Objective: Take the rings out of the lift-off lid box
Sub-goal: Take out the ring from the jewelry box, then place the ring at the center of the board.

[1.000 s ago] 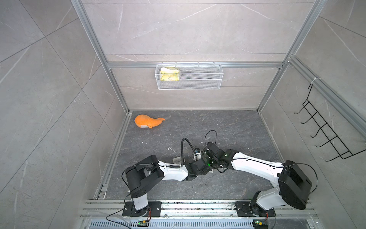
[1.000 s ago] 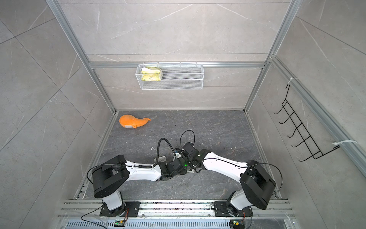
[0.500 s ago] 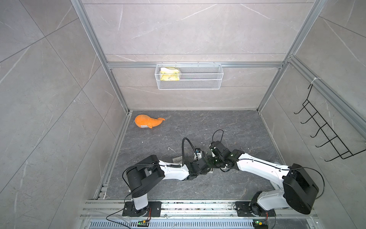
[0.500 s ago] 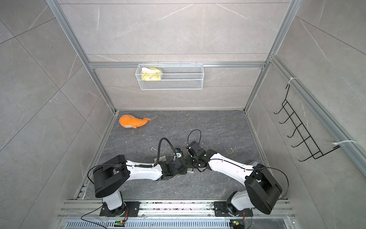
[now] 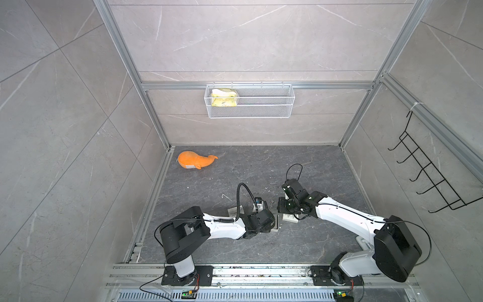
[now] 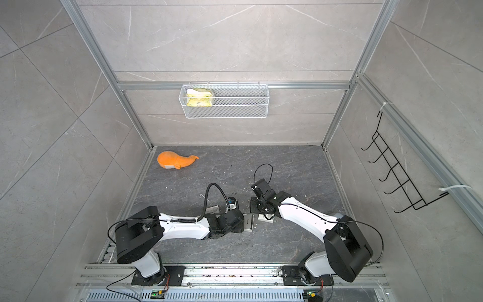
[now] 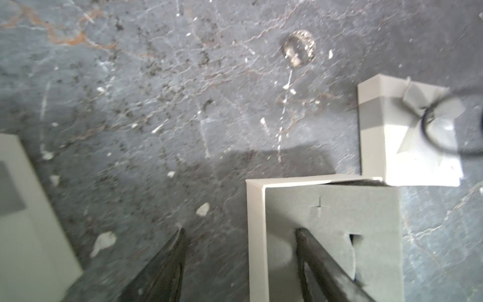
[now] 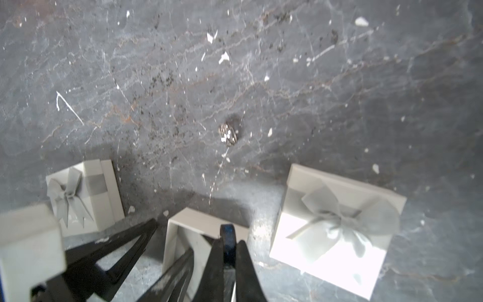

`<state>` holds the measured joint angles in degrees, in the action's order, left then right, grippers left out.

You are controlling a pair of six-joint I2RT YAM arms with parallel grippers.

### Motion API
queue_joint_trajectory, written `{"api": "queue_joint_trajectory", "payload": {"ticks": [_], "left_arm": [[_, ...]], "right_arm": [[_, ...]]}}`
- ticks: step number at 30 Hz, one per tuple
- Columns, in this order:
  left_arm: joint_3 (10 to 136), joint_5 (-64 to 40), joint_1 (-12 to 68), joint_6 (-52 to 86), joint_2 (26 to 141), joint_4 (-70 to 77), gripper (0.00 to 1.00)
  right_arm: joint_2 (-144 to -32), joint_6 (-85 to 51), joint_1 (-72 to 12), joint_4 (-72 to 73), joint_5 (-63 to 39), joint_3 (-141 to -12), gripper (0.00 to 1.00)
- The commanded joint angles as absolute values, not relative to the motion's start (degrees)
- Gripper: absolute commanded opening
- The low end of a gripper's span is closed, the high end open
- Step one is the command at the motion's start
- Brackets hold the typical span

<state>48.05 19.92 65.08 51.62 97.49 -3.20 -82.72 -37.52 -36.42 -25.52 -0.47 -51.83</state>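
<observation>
My right gripper (image 8: 228, 251) is shut on a dark ring (image 8: 228, 239), held just above the open white box (image 8: 206, 228). The box has a grey foam insert (image 7: 326, 222). My left gripper (image 7: 240, 231) is open astride the box's wall (image 7: 256, 235), one finger inside and one outside, touching neither side. In both top views the two grippers are close together near the box (image 5: 276, 227) (image 6: 248, 222) at the floor's middle front. A glittering ring (image 8: 229, 133) (image 7: 299, 51) lies loose on the dark floor beyond the box.
Two white bow-topped box pieces (image 8: 83, 193) (image 8: 337, 227) flank the open box, one of them behind my left arm. An orange plush whale (image 5: 194, 160) lies back left. A wire basket (image 5: 249, 100) and a hook rack (image 5: 428, 177) hang on the walls.
My right arm has drawn back to the right, away from the left gripper, with the ring in its jaws. My left gripper's jaws have widened.
</observation>
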Motion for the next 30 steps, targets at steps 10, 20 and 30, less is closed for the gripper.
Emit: {"api": "queue_joint_trajectory", "payload": {"ticks": [10, 20, 30], "left_arm": [[47.39, 22.81, 64.60, 49.53, 92.08, -7.99, 0.74], [48.50, 21.83, 63.91, 48.32, 93.13, -7.29, 0.77], [48.65, 20.22, 63.01, 48.97, 96.23, -8.26, 0.76]], "right_arm": [[-97.53, -32.75, -33.42, -27.60, 3.87, -61.75, 0.00], [-98.61, -31.38, -33.32, -29.42, 4.16, -63.47, 0.39], [-88.94, -31.74, -35.09, -29.82, -3.94, -58.85, 0.47]]}}
